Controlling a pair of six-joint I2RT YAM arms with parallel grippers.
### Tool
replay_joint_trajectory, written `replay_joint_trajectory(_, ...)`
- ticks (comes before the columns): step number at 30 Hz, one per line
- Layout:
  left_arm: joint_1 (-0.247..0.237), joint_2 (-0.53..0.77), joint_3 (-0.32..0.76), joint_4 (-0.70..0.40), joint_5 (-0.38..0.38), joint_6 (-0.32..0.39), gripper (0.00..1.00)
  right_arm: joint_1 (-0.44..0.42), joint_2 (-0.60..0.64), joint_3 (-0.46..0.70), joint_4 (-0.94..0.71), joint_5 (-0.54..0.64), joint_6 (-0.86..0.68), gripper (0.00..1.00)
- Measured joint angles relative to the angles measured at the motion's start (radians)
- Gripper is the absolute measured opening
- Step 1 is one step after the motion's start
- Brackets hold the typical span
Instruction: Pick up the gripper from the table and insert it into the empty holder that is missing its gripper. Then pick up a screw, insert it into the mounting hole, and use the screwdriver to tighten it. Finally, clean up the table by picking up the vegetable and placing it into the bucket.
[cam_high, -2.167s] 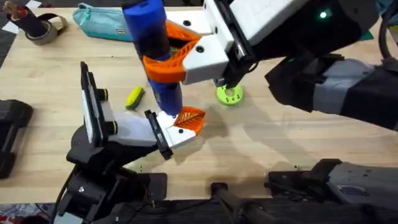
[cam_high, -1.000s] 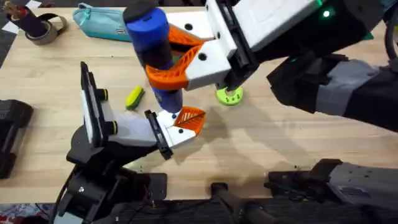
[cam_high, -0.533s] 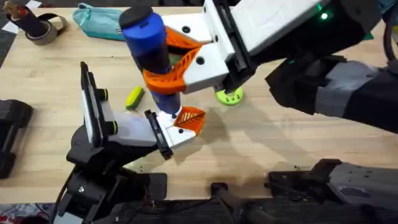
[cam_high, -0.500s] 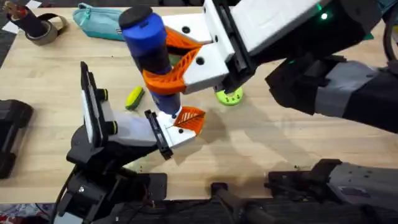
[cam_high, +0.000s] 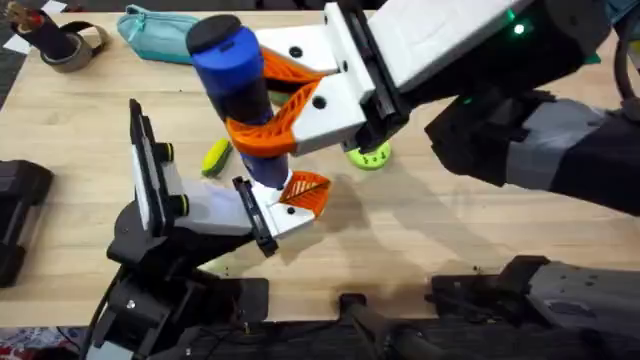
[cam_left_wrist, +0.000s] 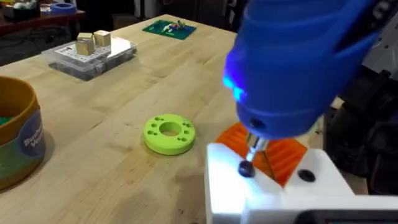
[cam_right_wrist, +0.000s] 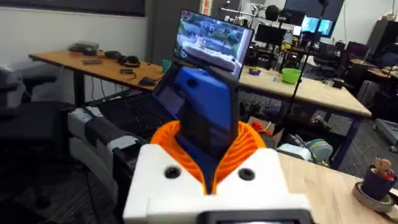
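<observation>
Screwdriver clamped upright, its bit on the screw

The right gripper pinches the screwdriver at mid-barrel with its orange pads; the tip sits on the screw in the left gripper's own white finger above the bench. The tool looks rigid, smooth and top-heavy, so mid-barrel suits it. Against the earlier frames, its cap leans further left.

Blue screwdriver tilted, tip on screw; vegetable on table.
</observation>
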Motion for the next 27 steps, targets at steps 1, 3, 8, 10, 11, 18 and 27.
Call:
replay_joint_trajectory(1, 0.000, 0.000, 0.000, 0.000, 0.000, 0.000, 0.011, 0.001, 0.000, 0.000, 0.000, 0.003, 0.001, 0.032)
replay_joint_trajectory(3, 0.000, 0.000, 0.000, 0.000, 0.000, 0.000, 0.011, 0.002, 0.000, 0.000, 0.000, 0.009, 0.004, 0.031)
replay_joint_trajectory(8, 0.000, 0.000, 0.000, 0.000, 0.000, 0.000, 0.011, 0.005, 0.000, 0.000, 0.000, 0.017, 0.009, 0.033)
replay_joint_trajectory(10, 0.000, 0.000, 0.000, 0.000, 0.000, 0.000, 0.011, 0.005, 0.000, 0.000, -0.001, 0.018, 0.016, 0.032)
replay_joint_trajectory(11, 0.000, 0.000, 0.000, 0.000, 0.000, 0.000, 0.011, 0.005, 0.000, 0.000, -0.001, 0.019, 0.020, 0.032)
replay_joint_trajectory(18, 0.000, 0.000, 0.000, 0.000, 0.000, 0.000, 0.011, 0.007, 0.000, -0.013, 0.000, 0.022, 0.027, 0.033)
replay_joint_trajectory(27, 0.000, 0.000, 0.000, 0.000, 0.000, 0.000, 0.011, 0.007, 0.000, -0.023, 0.000, 0.022, 0.034, 0.034)
